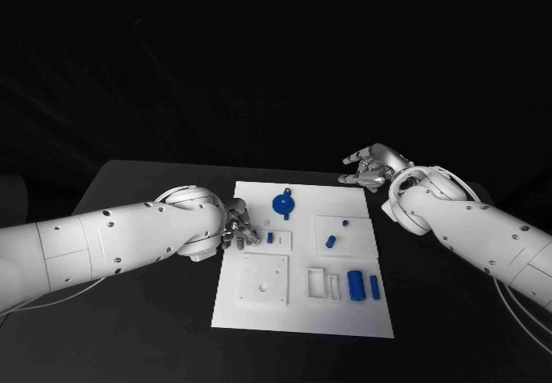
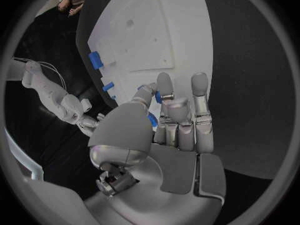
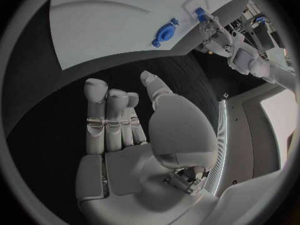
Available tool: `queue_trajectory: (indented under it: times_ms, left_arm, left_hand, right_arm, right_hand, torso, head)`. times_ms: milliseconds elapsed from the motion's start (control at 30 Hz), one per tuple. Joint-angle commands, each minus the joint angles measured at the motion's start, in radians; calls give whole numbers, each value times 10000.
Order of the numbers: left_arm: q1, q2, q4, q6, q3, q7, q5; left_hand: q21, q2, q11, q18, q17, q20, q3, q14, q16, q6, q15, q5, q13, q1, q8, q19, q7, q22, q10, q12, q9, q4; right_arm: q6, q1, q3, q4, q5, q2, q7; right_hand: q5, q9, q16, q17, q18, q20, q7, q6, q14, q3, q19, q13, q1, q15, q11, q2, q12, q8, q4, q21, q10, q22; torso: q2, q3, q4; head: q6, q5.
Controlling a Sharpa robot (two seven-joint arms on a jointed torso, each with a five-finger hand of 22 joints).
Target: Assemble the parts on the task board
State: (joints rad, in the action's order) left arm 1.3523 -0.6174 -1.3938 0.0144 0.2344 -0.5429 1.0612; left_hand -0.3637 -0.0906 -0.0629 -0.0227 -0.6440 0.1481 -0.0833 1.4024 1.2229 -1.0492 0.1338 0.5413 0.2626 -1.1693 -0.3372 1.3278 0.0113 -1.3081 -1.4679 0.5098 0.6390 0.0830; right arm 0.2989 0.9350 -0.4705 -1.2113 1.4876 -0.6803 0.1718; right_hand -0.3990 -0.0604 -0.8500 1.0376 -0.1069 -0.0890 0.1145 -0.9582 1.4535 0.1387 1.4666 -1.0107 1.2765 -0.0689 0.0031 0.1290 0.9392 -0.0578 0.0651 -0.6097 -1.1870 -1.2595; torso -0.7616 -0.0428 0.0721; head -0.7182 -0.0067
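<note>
At the left hand's (image 1: 236, 225) fingers (image 2: 164, 85), a small blue part (image 1: 270, 237) is pinched over the task board (image 1: 301, 319); right hand (image 1: 374, 167) hovers released. Several parts look unassembled, so most work remains.

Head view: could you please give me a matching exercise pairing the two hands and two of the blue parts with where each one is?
Things:
1. left hand
2. right hand
3. round blue part
4. two blue cylinders

Places:
A. over the black table, beyond the board's far right corner
B. near right area of the task board
C. at the board's left edge
D. far middle of the board

Pairs: 1-C, 2-A, 3-D, 4-B
</note>
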Motion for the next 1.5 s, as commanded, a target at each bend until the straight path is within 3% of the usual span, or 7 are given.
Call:
queue_trajectory:
  times_ms: [33, 300, 400, 567, 767, 1367, 1500]
  left_arm:
    - [-35, 6, 8, 82, 26, 78, -24]
    - [-35, -48, -42, 73, 25, 175, -164]
    - [-35, -111, -77, 42, 21, 258, -334]
    - [-35, -306, -162, -151, -25, 638, -764]
    - [-32, -523, -224, -452, -126, 1261, -1308]
    - [-29, -871, -143, -1058, -414, 2447, -2406]
    - [-27, -900, 58, -1349, -505, 2902, -2915]
  left_hand:
    - [-64, 22, 28, 57, 18, -9, 15, -10, -40, 83, -40, -64, -17, 28, -30, -75, -66, -161, -322, -61, -445, 60]
    - [-59, -121, 60, 53, 56, -13, -117, -26, -56, 128, -52, 162, -28, -83, 30, -88, -2, -165, -318, -76, -577, 194]
    - [-74, -325, 102, -1, 89, -57, -444, -46, -61, 41, -89, 435, -35, -12, 183, -130, 85, -178, -315, -90, -993, 563]
    - [-126, -622, 136, -40, 237, -95, -639, -115, -131, 56, -125, 350, -49, 164, 151, -212, 138, -175, -276, -132, -1254, 1076]
    - [-149, -775, 146, -52, 379, -107, -582, -141, -205, 5, -135, 221, -53, 143, 191, -252, 154, -173, -262, -159, -1460, 1261]
    - [-137, -815, 158, -53, 462, -120, -457, -198, -243, -92, -147, 3, -68, -127, 326, -312, 172, -172, -236, -202, -1651, 1242]
    - [-130, -823, 160, -49, 439, -120, -456, -203, -230, -107, -146, -20, -65, -159, 354, -328, 177, -171, -227, -199, -1668, 1250]
  right_arm:
    - [-92, -6, -2, -11, 37, 0, -43]
    - [-105, -6, -2, -12, 37, -7, -41]
    - [-108, -7, -2, -14, 37, -11, -43]
    - [-114, -10, -2, -62, 37, -28, -46]
    - [-127, -23, -2, -115, 37, -47, -40]
    - [-276, -134, -1, -486, 1, -111, -190]
    - [-357, -206, 5, -805, 20, -132, -505]
  right_hand:
    - [-35, 2, 37, -5, -125, 31, 10, -47, -36, 57, 491, 7, -90, 10, 0, -25, -39, -21, -10, 20, 43, 6]
    - [-35, 2, 37, -5, -125, 31, 10, -47, -36, 57, 491, 7, -90, 10, 0, -25, -39, -21, -10, 20, 43, 6]
    - [-35, 2, 37, -5, -125, 31, 10, -47, -36, 57, 491, 7, -90, 10, 0, -25, -39, -21, -10, 20, 43, 6]
    - [-35, 2, 37, -5, -125, 31, 10, -47, -36, 57, 491, 7, -90, 10, 0, -25, -39, -21, -10, 20, 43, 6]
    - [-35, 2, 37, -5, -125, 31, 10, -47, -36, 57, 491, 7, -90, 10, 0, -25, -39, -21, -10, 20, 43, 6]
    - [-19, -5, 47, -8, -112, 30, 3, -186, -43, 88, 488, -9, -69, 8, -6, -64, -24, -29, 33, 19, 40, 7]
    - [-40, -10, 39, 4, -89, 14, -2, -407, -50, 205, 483, -39, -89, -3, -13, -155, 5, -31, 344, 23, 20, -10]
  torso:
    - [1, -2, 6]
    - [-1, 0, -2]
    - [-1, 0, -2]
    - [-1, -4, 4]
    - [4, -8, 9]
    - [-5, -10, -4]
    - [5, 2, 5]
  head:
    - [0, -3]
    - [-10, -2]
    - [-10, -2]
    - [-5, -28]
    - [-4, -42]
    - [18, -46]
    - [72, -38]
